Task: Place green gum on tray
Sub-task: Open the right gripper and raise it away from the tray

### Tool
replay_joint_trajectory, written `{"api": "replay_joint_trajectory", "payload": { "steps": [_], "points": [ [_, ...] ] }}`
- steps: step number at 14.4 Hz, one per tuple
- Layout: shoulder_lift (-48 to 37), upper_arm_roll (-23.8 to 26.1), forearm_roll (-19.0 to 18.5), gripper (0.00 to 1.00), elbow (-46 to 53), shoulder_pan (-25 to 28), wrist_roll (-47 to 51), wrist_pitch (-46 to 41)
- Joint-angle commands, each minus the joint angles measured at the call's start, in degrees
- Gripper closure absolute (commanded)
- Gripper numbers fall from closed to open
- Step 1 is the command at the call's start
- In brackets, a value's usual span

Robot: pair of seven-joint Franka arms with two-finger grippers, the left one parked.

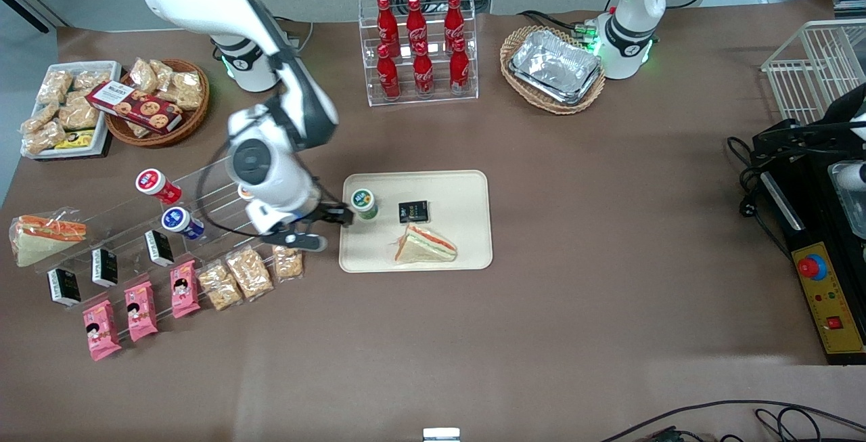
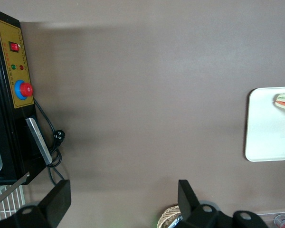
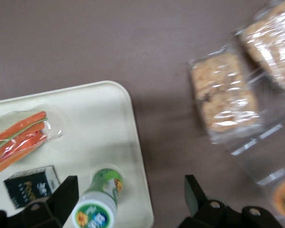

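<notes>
Black pincer (image 1: 331,229) (image 3: 126,190): released, fingers spread wide, hanging well above the nine o'clock edge of the tray (image 1: 467,191) (image 3: 85,104) in the front view.
Green gum (image 1: 363,202) (image 3: 99,209): on the tray, just inside that edge, at two o'clock from the pincer; it stands below the raised fingers, clear of them, ungrasped, white lid up.
Black packet (image 1: 413,211) (image 3: 31,186): flat on the tray, at three o'clock from the gum, near it but apart.
Wrapped sandwich (image 1: 426,244) (image 3: 19,135): on the tray, at four o'clock from the gum.
Cracker pack (image 1: 288,262) (image 3: 225,97): on the front edge of the clear rack, at eight o'clock from the pincer.
Red-lidded bottle (image 1: 157,185) and blue-lidded bottle (image 1: 181,222): lying on a clear rack, around nine o'clock from the pincer, well apart from the tray.
</notes>
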Motion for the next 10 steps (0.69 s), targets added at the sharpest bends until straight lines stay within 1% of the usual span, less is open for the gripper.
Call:
{"api": "replay_joint_trajectory", "payload": {
  "steps": [1, 3, 5, 7, 8, 9, 10],
  "points": [
    [-7.01, -2.42, -0.4, 0.01, 2.33, -1.92, -4.06, -11.24],
    [-11.14, -6.72, -0.58, 0.01, 2.33, -3.06, -10.98, -15.99],
    [-13.87, -12.95, -0.66, 0.01, 3.82, -3.15, -19.59, -22.13],
    [-13.97, -17.45, -0.84, 0.01, 9.5, -3.33, -25.85, -30.64],
    [-13.53, -19.38, -2.06, 0.01, 12.84, -3.33, -26.83, -34.34],
    [-13.53, -20.88, -4.42, 0.01, 14.97, -3.33, -28.67, -36.3],
    [-13.62, -21.85, -5.31, 0.01, 15.68, -3.42, -30.95, -36.84]
  ]
}}
